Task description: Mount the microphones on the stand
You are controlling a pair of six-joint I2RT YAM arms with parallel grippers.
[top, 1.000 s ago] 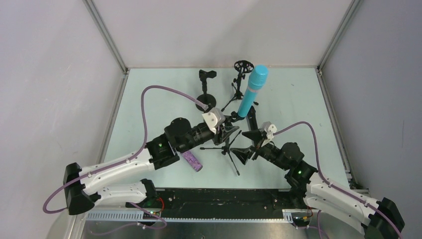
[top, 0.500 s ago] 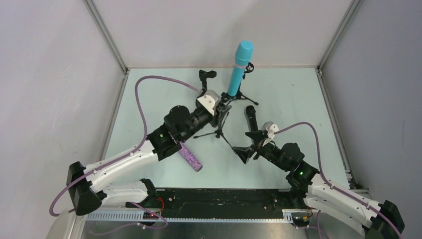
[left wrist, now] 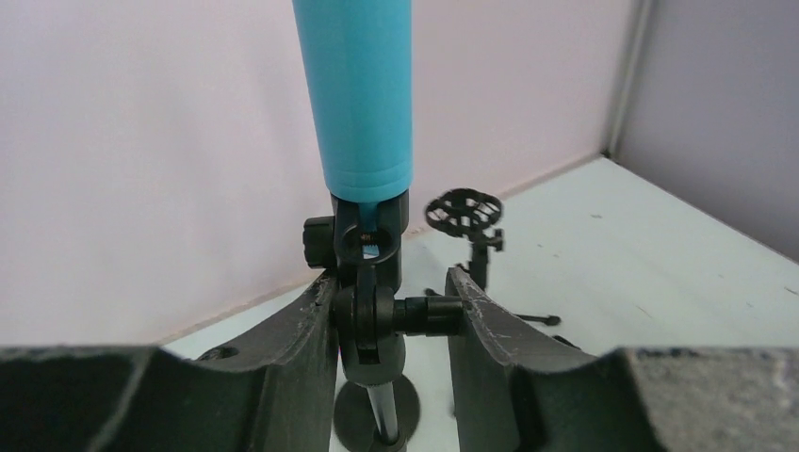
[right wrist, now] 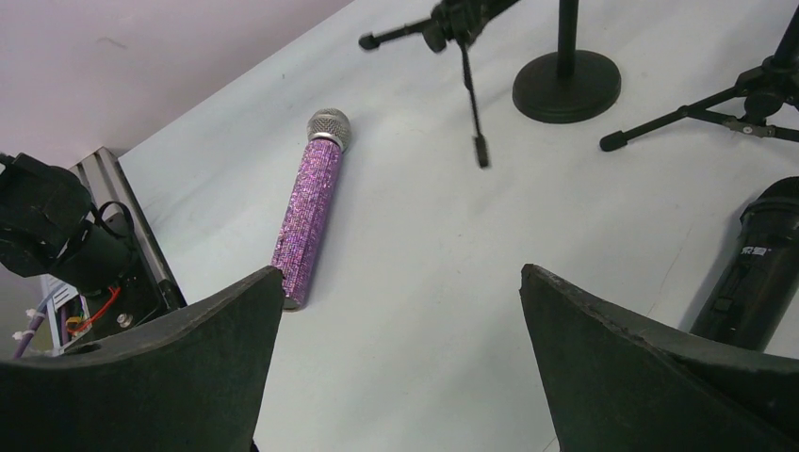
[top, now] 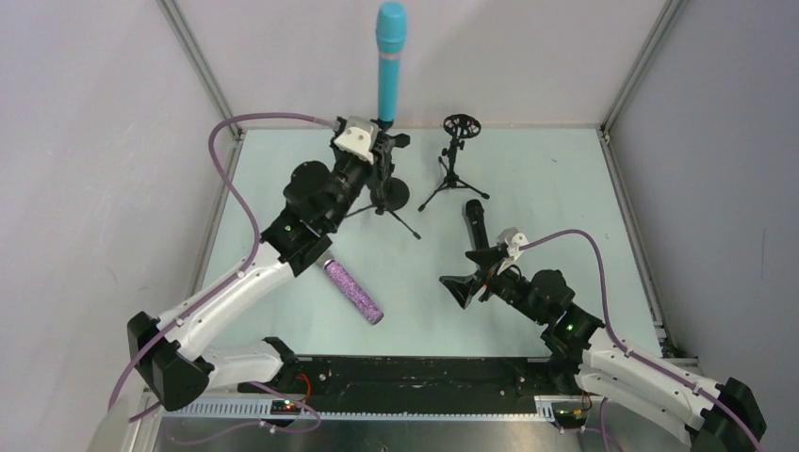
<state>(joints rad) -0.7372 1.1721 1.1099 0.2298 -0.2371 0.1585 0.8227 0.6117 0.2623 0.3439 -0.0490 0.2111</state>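
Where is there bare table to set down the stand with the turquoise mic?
Bare: far right, between the empty tripod stand, the black mic and the right edge of the table; also near-centre, between the purple mic and the right gripper. Crowded: far left-centre, around the round-base stand.

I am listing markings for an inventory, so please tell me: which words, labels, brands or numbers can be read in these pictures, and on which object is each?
Black stick microphone: small white print on its body, too small and blurred to read.
Turquoise plastic stick microphone: no writing seen.
Purple glitter microphone with silver mesh head: no writing seen.
Black tripod stand: no writing seen.
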